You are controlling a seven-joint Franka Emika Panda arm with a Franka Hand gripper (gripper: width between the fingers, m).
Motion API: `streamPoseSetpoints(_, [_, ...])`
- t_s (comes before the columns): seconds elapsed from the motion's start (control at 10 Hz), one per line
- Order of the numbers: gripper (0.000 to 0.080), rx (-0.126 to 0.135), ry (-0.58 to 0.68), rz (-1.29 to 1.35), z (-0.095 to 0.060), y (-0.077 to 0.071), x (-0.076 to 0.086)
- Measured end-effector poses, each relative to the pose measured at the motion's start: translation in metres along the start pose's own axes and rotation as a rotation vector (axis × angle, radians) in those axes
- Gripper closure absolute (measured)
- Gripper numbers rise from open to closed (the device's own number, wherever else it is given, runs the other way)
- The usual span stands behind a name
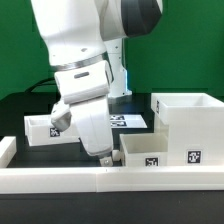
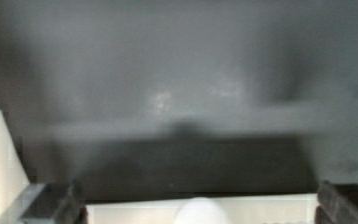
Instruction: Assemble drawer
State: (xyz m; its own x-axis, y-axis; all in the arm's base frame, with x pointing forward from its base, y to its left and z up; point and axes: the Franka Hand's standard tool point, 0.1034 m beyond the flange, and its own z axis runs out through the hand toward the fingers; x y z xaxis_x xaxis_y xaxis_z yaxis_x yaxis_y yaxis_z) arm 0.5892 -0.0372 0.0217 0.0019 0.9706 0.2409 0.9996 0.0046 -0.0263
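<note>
Gripper (image 1: 101, 155) points straight down low in the middle of the exterior view, close over the black table (image 1: 40, 152). Its tip is just beside the left end of the middle tray (image 1: 142, 150) and just behind the long white rail (image 1: 60, 180) that runs along the lower edge of the frame. In the wrist view its 2 fingers (image 2: 44, 205) stand spread wide with nothing pinched. Between them lies 1 white strip with a rounded bump (image 2: 194, 212); which part that is, and whether the fingers touch it, cannot be told. The drawer lies in 3 pieces: 1 housing (image 1: 190, 125) and 2 trays. The housing stands at the exterior view's right, open side to the left and taller than the trays, with 1 tag (image 1: 193, 156) low on the face toward the camera. The middle tray sits partly slid into the housing's left side, open top up, its long axis running left to right across the frame and its tagged face toward the camera. The left tray (image 1: 40, 125) sits at the middle left of the frame, well apart from the other 2 pieces, open top up and also long from left to right. Its right end is hidden behind the arm (image 1: 80, 50). Behind the gripper, 1 marker board (image 1: 125, 120) lies flat, partly covered.
</note>
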Motion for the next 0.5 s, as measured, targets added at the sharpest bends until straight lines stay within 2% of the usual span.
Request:
streamPoseSetpoints(0.1, [0.0151,-0.004,0.002,-0.001,0.002,0.0,0.005])
streamPoseSetpoints(0.2, [0.0151,-0.033,-0.004,-0.006,0.003,0.003,0.008])
streamPoseSetpoints(0.3, [0.0151,-0.029,-0.001,-0.001,0.006,0.002,0.015])
streamPoseSetpoints(0.4, [0.0151,-0.035,-0.003,0.003,0.007,0.003,0.021])
streamPoseSetpoints(0.5, [0.0151,-0.058,-0.01,0.005,0.009,0.005,0.025])
